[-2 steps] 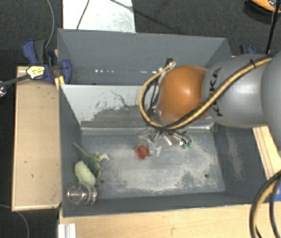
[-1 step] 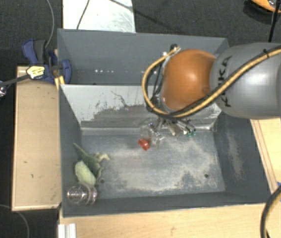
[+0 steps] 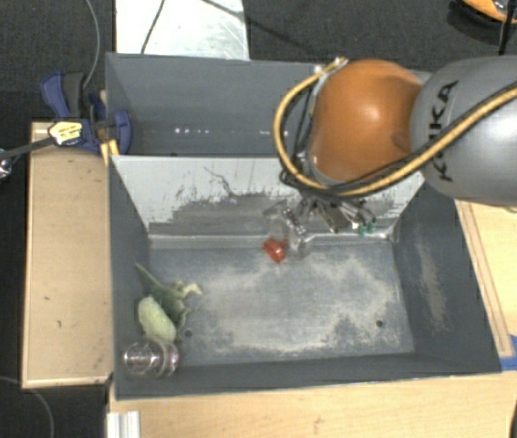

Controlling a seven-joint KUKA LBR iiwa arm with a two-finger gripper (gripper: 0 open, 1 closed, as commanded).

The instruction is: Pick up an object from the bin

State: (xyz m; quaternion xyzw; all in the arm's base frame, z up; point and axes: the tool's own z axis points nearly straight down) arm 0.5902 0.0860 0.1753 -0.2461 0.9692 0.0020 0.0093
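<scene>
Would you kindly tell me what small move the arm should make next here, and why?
Probably a slight shift of the hand toward the view's left and down onto the small red thing. It lies right beside the hand, by the far wall of the bin, whereas the green pieces and the clear round thing sit off in the view's lower left corner.

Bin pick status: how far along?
Reach looks done: the tool is low in the bin by the back wall, beside a small red object. Grasp unclear from here. Lift not yet done. Green pieces and a clear round thing lie untouched in the near-left corner.
</scene>
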